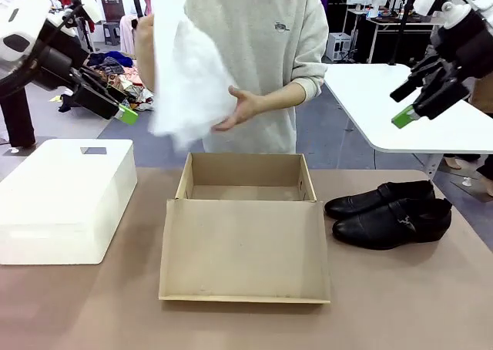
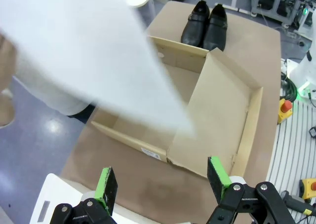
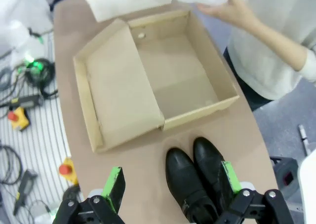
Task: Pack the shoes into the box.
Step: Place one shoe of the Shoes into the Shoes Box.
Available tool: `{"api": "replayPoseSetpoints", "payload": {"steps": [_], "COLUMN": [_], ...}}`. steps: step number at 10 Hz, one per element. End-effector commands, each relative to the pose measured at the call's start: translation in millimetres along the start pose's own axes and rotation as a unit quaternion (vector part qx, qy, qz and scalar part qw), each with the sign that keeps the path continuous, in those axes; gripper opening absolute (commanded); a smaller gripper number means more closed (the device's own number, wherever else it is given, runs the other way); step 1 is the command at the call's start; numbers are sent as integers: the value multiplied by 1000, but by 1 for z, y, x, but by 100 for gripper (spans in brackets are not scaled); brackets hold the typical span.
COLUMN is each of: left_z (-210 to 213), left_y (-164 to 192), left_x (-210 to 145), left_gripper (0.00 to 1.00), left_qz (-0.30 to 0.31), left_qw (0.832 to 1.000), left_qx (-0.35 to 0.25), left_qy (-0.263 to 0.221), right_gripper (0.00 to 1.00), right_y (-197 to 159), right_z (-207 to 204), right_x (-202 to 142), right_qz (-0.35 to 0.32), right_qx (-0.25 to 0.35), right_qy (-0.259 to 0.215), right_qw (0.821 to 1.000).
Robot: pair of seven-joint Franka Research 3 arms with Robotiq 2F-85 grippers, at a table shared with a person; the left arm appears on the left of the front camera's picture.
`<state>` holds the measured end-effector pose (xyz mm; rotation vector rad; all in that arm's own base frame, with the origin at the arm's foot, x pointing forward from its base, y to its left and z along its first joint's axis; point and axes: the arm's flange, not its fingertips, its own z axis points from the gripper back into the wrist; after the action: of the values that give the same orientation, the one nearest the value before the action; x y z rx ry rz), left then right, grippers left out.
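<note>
The brown cardboard box [image 1: 245, 182] stands open at the table's middle, its lid flap [image 1: 245, 250] lying flat toward me and its inside bare. The black glossy shoes [image 1: 389, 215] lie side by side on the table to the right of it. My left gripper [image 1: 123, 112] hangs open high above the table's left. My right gripper [image 1: 406, 117] hangs open high at the right. In the left wrist view the open gripper [image 2: 162, 182] looks down on the box [image 2: 197, 100] and the shoes [image 2: 205, 26]. In the right wrist view the open gripper [image 3: 172, 182] hovers above the shoes [image 3: 197, 184] beside the box [image 3: 177, 71].
A person stands at the far side, holding up a sheet of white tissue paper [image 1: 185, 80] behind the box, with one hand [image 1: 240, 109] under it. A larger white box [image 1: 65, 200] sits on the table's left. A white table [image 1: 416, 103] stands behind at the right.
</note>
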<state>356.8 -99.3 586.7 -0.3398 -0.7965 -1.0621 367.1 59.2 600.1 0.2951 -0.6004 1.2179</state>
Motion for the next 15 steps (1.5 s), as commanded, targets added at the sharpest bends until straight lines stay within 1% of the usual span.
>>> {"api": "replayPoseSetpoints", "payload": {"steps": [1,5,6,7,9,10,11,15], "left_z": [1,1,1,1,1,1,1,1], "left_y": [2,2,2,2,2,2,2,2], "left_x": [-1,-1,-1,-1,-1,-1,-1,-1], "left_gripper": [96,96,96,96,96,96,96,96], "left_qz": [-7,-7,-7,-7,-7,-7,-7,-7], "left_qw": [1000,1000,1000,1000,1000,1000,1000,1000], "left_qx": [-6,-6,-6,-6,-6,-6,-6,-6], "left_qy": [-8,-8,-8,-8,-8,-8,-8,-8], "right_gripper": [100,100,100,100,100,100,100,100], "right_y": [-18,-46,-52,-58,-60,-59,-58,-58], "right_z": [6,9,8,7,2,-1,6,6], "right_x": [-3,-23,-28,-32,-33,-33,-34,-34], "right_qz": [47,98,107,102,99,76,92,92], "right_qx": [-3,-36,-41,-62,-78,-84,-60,-60], "right_qy": [42,119,134,150,151,148,140,140], "right_qw": [998,987,984,981,980,983,984,984]}}
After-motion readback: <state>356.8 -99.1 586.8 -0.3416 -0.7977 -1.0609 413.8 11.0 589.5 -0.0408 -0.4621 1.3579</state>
